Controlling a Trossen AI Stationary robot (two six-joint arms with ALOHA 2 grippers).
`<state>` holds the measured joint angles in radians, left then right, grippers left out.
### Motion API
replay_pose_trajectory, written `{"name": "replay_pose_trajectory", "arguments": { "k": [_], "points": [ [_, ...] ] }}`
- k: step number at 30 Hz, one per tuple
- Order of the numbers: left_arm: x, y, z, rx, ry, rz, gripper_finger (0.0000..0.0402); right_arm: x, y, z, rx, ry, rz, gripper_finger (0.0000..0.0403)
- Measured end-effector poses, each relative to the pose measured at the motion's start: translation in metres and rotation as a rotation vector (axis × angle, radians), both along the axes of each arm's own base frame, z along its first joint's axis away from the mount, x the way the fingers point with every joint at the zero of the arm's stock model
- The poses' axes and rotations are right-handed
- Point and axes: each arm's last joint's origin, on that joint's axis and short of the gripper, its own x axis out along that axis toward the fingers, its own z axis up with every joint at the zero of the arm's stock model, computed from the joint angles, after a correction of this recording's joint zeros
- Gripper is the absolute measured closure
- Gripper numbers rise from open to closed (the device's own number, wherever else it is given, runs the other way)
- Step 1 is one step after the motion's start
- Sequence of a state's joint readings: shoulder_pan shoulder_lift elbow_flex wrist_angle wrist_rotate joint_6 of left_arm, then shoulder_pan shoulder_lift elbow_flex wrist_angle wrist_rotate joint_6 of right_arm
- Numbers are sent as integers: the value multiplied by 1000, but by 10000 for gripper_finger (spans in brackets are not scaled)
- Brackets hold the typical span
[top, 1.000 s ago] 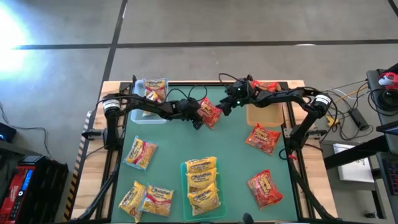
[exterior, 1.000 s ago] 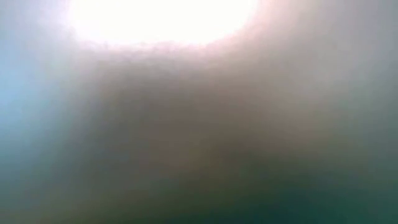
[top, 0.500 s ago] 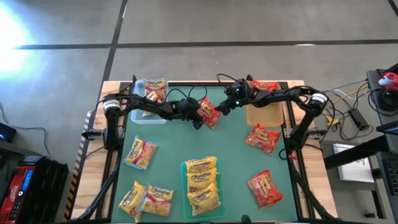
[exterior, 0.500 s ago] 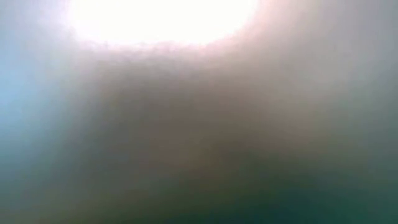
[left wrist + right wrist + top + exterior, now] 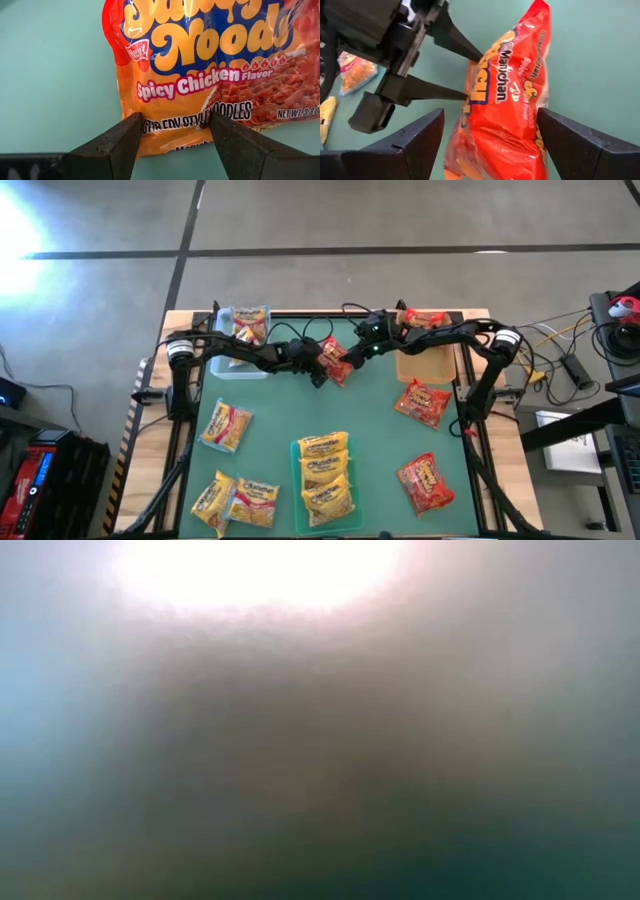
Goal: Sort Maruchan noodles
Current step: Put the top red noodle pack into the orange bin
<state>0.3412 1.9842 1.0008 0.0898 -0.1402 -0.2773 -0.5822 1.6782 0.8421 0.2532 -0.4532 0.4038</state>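
Green table mat (image 5: 380, 415), wood-edged, on a grey concrete floor. Near edge, 6 o'clock: green tray (image 5: 300, 515) stacked with yellow noodle packets (image 5: 326, 470); more yellow packets (image 5: 236, 500) at 7 o'clock and one (image 5: 226, 425) at 8. Red packets at 5 o'clock (image 5: 426, 482) and 3 o'clock (image 5: 423, 402). Centre, toward 12: left gripper (image 5: 322, 366) pinches the bottom edge of a red-and-orange spicy chicken packet (image 5: 210, 75), holding it on the mat. Right gripper (image 5: 352, 352) has its fingers (image 5: 415, 142) spread wide on either side of that same packet, not closed on it. Far side: tan tray (image 5: 428, 363) at 1 o'clock with a red packet (image 5: 425, 320) in its far end; clear tray (image 5: 238, 365) and packet (image 5: 250, 323) at 11. Low camera shows only blur.
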Motion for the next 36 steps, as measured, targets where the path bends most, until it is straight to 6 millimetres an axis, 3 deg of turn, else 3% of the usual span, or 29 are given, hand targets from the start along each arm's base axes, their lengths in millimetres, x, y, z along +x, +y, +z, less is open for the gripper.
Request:
{"name": "replay_pose_trajectory", "arguments": {
  "k": [16, 28, 36],
  "points": [
    [2, 1, 2, 13, -29, -3, 178, 8, 7, -10, 10, 34, 20, 124],
    [4, -2, 7, 17, -55, -13, 178, 7, 8, -11, 4, 38, 28, 233],
    [0, -9, 39, 38, -94, -81, 178, 6, 9, -13, -17, 53, 76, 292]
  ]
}}
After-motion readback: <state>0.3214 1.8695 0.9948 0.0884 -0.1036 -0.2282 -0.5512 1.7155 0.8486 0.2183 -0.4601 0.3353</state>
